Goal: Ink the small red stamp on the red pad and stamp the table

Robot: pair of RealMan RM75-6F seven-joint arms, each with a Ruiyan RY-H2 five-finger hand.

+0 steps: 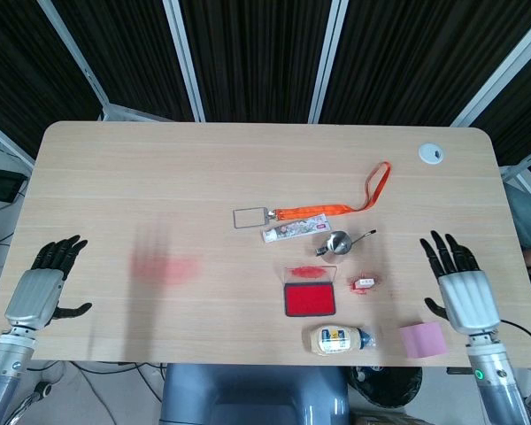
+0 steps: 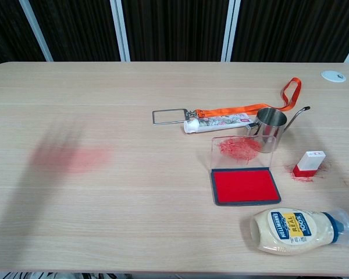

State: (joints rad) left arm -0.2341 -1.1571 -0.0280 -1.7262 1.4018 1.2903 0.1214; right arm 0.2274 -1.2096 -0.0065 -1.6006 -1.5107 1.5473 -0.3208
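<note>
Your right hand (image 1: 465, 288) hangs near the right edge of the table (image 1: 159, 177) with its fingers spread and nothing in it; your left hand (image 1: 42, 288) lies the same way at the far left, released and holding nothing. The stamp (image 1: 365, 283) stands upright on a red smudge, just right of the open ink pad (image 1: 309, 299) and well apart from both hands.

If you mean to pick the stamp up, bring the right hand in from the right, low and level. Pinch the white upper half rather than the red base, and lift straight up so it does not tip or smear.

Mind what sits around it:
- The steel cup (image 1: 337, 243) stands just behind the stamp, its thin spout pointing right and slightly away from you.
- The mayonnaise bottle (image 1: 340, 338) lies on its side in front.
- The pad's clear lid (image 2: 239, 150) stands up between the pad and the cup.
- A pink pad of notes (image 1: 422, 339) lies by your right wrist.

The tube (image 1: 294, 231) and the orange lanyard (image 1: 336, 205) with its card holder (image 1: 248, 217) lie further back, out of the way.
</note>
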